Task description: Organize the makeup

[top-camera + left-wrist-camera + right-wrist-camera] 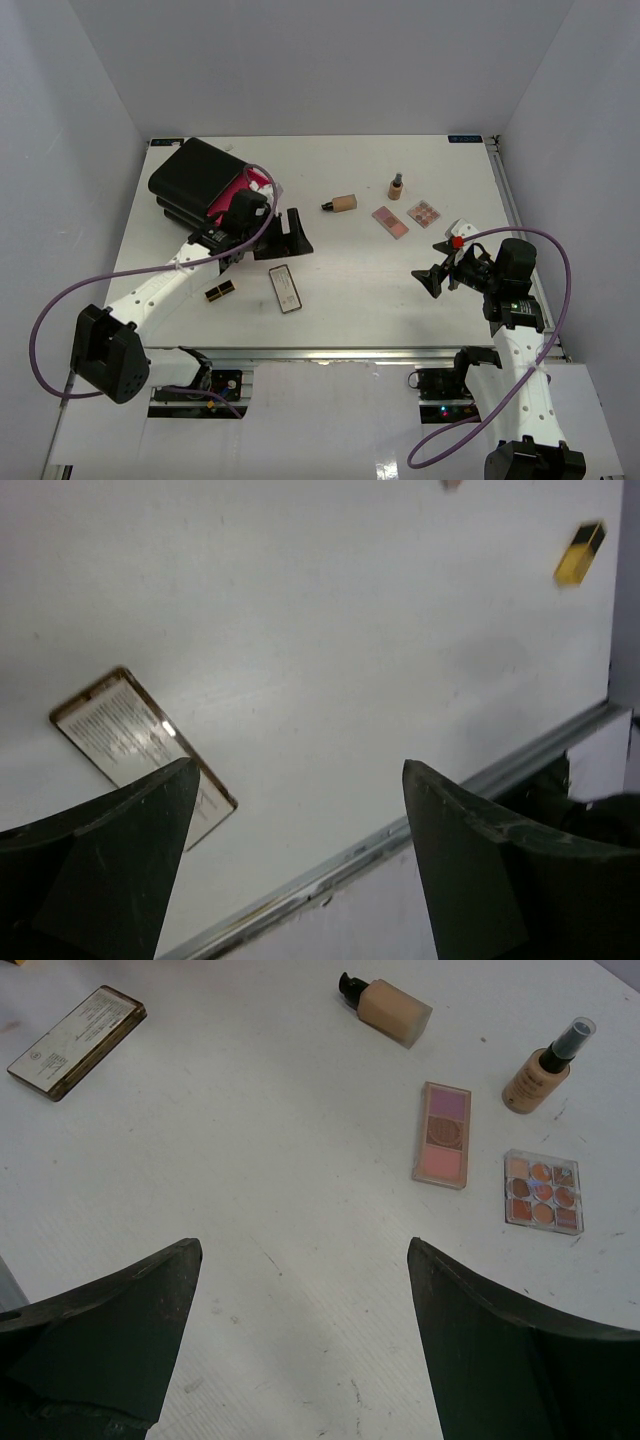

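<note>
Left gripper (293, 236): jaws wide apart, nothing between them. It hangs over the table (350, 300) just right of the case (195, 180), not touching any makeup. The case shows pink inside under its black lid

Left wrist view: the dark palette (130, 742) lies flat on the table, its near corner cut off by the gripper (300, 865). The lipsticks (580, 553) are well apart from it, at the top right corner. The front rail (330, 875) runs across below

Right gripper (436, 276): released too, empty, at the right side of the table, pointing toward the middle

Makeup, top view:
- dark palette (284, 288) near the front edge, left of centre, flat, slightly skewed
- lipsticks (220, 291) left of it, apart from it, next to the left arm
- tube (341, 203) on its side at the back centre, black cap pointing left
- bottle (396, 186) upright, right of the tube
- pink palette (390, 221) in front of the bottle
- multi-shade palette (424, 213) just beside the pink one, small gap, not touching

Right wrist view has all of the back group ahead of the open jaws: tube (390, 1008), bottle (545, 1065), pink palette (443, 1134), multi-shade palette (543, 1191), with the dark palette (77, 1027) far left. None of it is in the case or in a gripper
</note>
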Available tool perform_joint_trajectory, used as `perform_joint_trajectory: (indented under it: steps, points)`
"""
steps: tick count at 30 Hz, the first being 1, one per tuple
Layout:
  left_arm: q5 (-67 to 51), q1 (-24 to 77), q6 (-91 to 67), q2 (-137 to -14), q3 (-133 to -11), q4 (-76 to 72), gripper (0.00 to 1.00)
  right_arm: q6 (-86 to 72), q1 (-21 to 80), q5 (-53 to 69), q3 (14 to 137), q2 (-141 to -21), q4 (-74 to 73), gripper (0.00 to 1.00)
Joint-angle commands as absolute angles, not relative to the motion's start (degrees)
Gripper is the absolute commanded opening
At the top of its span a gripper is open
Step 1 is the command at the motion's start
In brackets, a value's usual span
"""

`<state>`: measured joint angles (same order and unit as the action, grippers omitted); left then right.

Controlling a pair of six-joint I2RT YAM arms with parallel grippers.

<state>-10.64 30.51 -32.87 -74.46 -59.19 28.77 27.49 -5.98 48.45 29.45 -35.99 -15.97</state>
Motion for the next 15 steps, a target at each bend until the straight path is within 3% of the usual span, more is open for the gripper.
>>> perform_joint_trajectory:
  steps: [1, 8, 15]
  points:
    - [-18.8, 33.0, -34.0, -69.6, -49.9, 28.2, 0.98, 28.1, -6.0, 49.9, 29.6, -35.5, -14.6, 0.9]
    - [-4.1, 36.2, -38.0, -67.3, -43.8, 28.3, 0.98, 28.1, -6.0, 50.1, 29.6, -35.8, -14.7, 0.9]
    - [8.0, 39.7, -44.3, -76.7, -44.7, 27.8, 0.98, 28.1, -6.0, 49.9, 29.6, -35.6, -14.7, 0.9]
